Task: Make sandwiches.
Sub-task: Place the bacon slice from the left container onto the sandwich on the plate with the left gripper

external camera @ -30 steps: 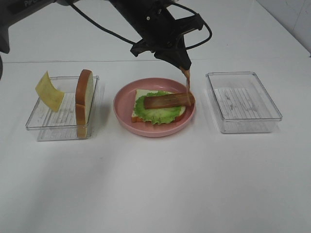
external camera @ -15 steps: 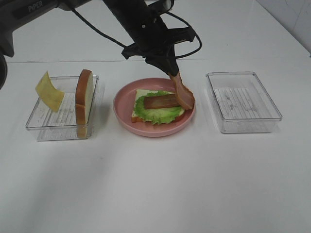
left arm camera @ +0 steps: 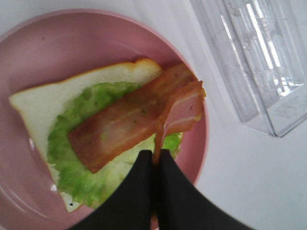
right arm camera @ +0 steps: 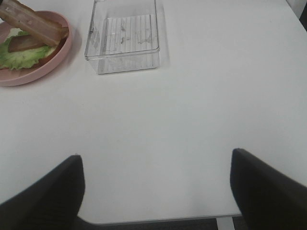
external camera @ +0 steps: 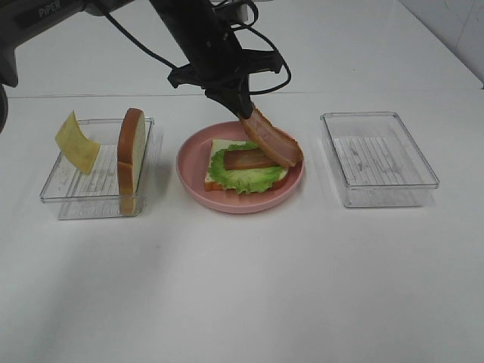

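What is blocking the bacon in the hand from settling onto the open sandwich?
Nothing visible does. The left hand grips the held bacon strip, tilted just above the lettuce, where only the flat bacon strip lies.

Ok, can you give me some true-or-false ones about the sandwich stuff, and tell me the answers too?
1. The left fingers pinch one end of a bacon strip. True.
2. The cheese is on the sandwich. False: it leans at the edge of the left tray.
3. A second bacon strip lies flat on the lettuce. True.
4. The spare bread slice lies on the plate. False: it stands on edge in the left tray.
5. The right fingers hold something. False: they are wide apart, holding nothing.
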You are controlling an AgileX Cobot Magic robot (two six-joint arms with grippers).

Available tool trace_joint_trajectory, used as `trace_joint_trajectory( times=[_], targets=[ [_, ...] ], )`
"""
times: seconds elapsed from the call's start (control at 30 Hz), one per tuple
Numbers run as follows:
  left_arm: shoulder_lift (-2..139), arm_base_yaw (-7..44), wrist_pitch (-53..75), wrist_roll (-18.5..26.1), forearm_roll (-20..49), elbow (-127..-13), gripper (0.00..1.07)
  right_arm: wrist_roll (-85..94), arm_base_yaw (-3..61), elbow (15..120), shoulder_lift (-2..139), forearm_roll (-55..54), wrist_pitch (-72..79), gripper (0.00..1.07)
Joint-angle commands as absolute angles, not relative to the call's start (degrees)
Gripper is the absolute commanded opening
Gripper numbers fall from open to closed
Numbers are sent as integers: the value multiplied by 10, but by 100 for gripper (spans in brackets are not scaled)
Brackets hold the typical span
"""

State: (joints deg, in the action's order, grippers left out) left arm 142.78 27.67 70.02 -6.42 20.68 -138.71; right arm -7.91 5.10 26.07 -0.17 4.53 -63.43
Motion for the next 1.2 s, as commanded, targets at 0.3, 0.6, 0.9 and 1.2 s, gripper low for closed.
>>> trace_joint_trajectory(
  times=[0.3,0.6,0.9,1.2],
  targets=[
    [1447,278,755,-96,170,-1388,0,-80,53,260,-20,47,-631,80],
    [1462,280,755,-99,171,-1388,0,-80,53,260,-20,47,-631,80],
    [1462,280,755,-114,151,-1388,18,-80,53,260,-20,47,-631,80],
    [1452,280,755,-136,128,-1388,88,-80,53,260,-20,47,-631,80]
  ],
)
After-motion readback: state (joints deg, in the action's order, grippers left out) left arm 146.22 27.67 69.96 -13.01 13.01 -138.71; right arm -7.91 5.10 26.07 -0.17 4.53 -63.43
